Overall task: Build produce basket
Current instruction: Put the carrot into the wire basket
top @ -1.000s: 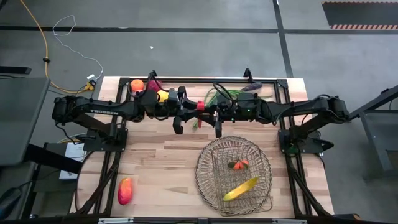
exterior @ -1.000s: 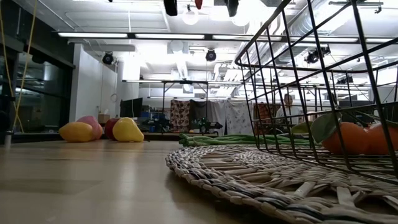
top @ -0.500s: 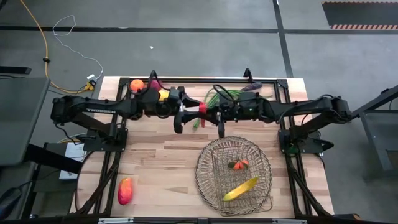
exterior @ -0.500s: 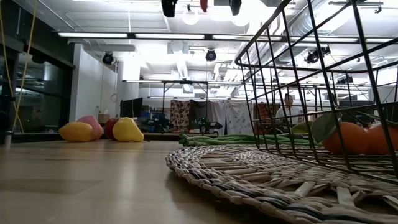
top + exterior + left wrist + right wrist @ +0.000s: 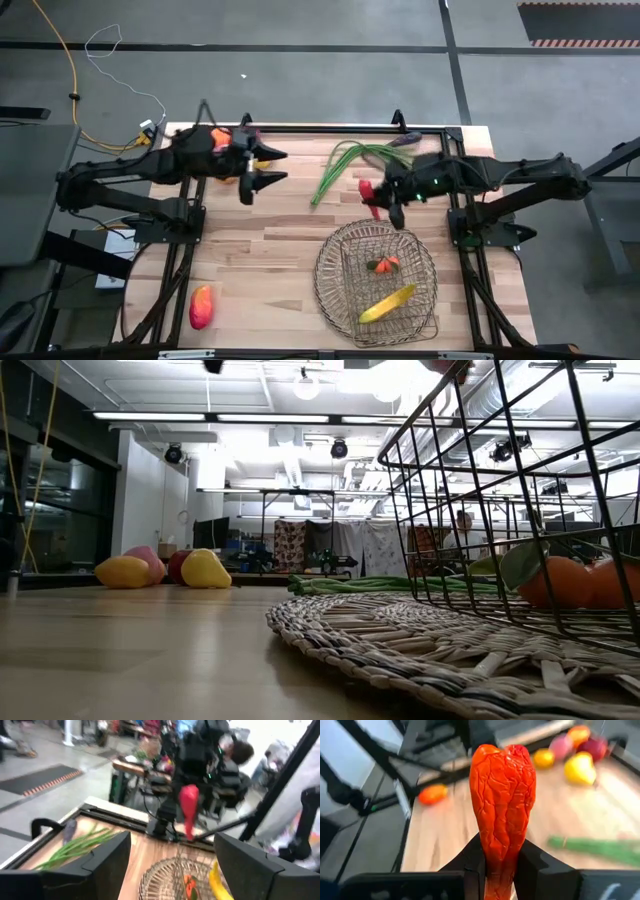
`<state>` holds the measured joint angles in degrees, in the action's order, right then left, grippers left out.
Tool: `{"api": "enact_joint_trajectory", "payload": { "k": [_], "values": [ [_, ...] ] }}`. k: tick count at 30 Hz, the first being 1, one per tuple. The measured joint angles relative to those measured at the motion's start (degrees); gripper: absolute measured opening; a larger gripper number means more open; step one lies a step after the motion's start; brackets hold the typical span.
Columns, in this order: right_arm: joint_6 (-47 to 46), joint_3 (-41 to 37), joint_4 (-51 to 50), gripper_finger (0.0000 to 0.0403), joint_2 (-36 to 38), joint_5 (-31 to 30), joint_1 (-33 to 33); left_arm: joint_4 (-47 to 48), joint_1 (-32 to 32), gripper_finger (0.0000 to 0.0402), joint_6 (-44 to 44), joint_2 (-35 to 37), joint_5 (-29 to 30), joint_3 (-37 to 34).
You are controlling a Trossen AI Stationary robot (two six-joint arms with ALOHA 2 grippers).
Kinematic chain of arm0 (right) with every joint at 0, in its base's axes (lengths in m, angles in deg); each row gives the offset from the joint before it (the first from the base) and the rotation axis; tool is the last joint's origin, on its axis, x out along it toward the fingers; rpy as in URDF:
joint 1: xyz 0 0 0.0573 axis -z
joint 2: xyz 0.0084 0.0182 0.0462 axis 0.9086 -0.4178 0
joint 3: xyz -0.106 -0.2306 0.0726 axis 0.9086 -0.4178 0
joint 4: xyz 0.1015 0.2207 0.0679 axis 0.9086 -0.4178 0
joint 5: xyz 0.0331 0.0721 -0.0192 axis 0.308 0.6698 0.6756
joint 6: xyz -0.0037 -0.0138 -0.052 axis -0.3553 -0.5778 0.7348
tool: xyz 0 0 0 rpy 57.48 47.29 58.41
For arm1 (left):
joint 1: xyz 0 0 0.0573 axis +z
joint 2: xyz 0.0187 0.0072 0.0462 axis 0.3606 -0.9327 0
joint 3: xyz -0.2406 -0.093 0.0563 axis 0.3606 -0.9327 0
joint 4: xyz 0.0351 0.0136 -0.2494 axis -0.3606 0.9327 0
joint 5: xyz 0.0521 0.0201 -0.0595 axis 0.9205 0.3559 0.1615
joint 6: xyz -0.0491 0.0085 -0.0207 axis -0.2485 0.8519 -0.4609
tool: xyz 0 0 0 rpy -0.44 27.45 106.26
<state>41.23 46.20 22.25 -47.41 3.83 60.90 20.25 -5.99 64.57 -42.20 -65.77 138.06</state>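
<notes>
The right gripper (image 5: 385, 203) hangs above the table just past the far rim of the basket (image 5: 331, 290), its two fingers pinching the red chilli (image 5: 503, 805) by its lower end, so the wrinkled pod stands up between them in the right wrist view. From the left wrist camera the same chilli (image 5: 188, 811) shows dangling from the right arm, over the basket's far edge. From overhead the chilli (image 5: 369, 193) is a small red streak beside the gripper.

The basket sits on the near right part of the wooden table (image 5: 260, 260) (it rests on a round woven mat (image 5: 400, 635), plain from the low camera). Inside it lie a banana (image 5: 387, 302) towards the near side and a small orange-and-green piece (image 5: 383, 264) near the middle; I cannot tell what that piece is.

The left gripper (image 5: 262, 166) is off at the far left of the table, fingers spread wide with nothing between them, close to a cluster of fruit there: an orange (image 5: 217, 136) and a yellow pear (image 5: 206, 570) among them. The long green beans (image 5: 345, 163) lie fanned across the far middle of the table, between the two arms. A red-yellow mango (image 5: 201, 306) lies alone at the near left corner, well apart from the basket.
</notes>
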Motion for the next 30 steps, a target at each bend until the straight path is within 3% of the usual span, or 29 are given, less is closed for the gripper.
{"api": "enact_joint_trajectory", "payload": {
  "k": [6,13,18,22,25,30],
  "values": [
    [-5.87,0.00,-6.81,0.0053,0.54,-7.43,-9.52,-8.41,-0.73,0.0274,-5.37,8.91,7.36,-10.77],
    [-10.05,-0.58,-9.77,0.0053,1.39,-13.52,-16.62,-11.23,-0.72,0.0274,-4.91,12.90,7.95,-14.74],
    [-16.28,-8.25,-1.00,0.0053,6.53,-12.24,-19.31,-11.39,-0.73,0.0274,1.29,12.56,7.81,-14.78],
    [-24.29,-15.46,13.83,0.0053,9.90,-8.33,-20.71,-11.15,-0.73,0.0273,2.90,12.19,7.73,-14.78],
    [-31.90,-19.16,20.93,0.0053,9.40,-6.43,-22.32,-11.15,-0.73,0.0273,2.11,12.19,7.73,-14.78],
    [-45.45,-19.72,22.48,0.0053,3.74,-7.11,-26.82,-11.20,-0.73,0.0273,2.10,12.19,7.73,-14.78]
  ]
}}
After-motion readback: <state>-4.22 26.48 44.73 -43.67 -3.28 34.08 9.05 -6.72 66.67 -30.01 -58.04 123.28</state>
